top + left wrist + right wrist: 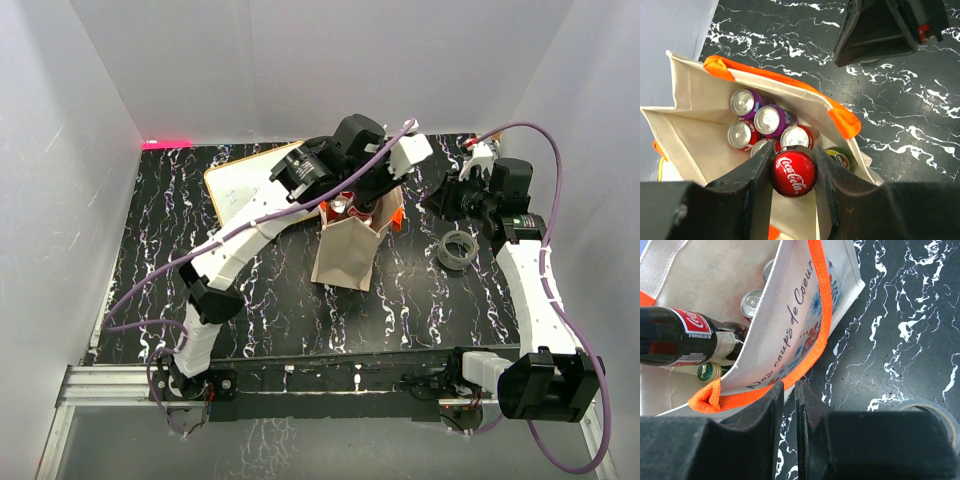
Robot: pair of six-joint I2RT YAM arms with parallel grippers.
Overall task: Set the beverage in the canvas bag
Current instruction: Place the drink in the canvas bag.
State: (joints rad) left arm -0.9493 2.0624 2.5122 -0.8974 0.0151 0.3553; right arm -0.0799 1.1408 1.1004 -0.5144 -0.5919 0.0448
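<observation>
Beverage (793, 173), a dark Coca-Cola bottle, pinched at its red cap between the two black fingers (757, 175) of the left gripper (793, 157), jaws closed on either side of the cap. Bottle held in the open mouth of the canvas bag (695, 125), above a cluster of silver-topped cans (767, 120) and beside a green-capped bottle (840, 159) already inside. Bag upright on the black marbled table (140, 250), orange handles and trim bright against beige cloth, floral print and French lettering on one side. Just outside that printed side, right gripper (789, 390) with fingers drawn almost together, only a thin slit between, nothing seen in it. Farther out, a roll of tape (459, 248) flat on the table near the right arm, and a white board (245, 190) behind the bag.
</observation>
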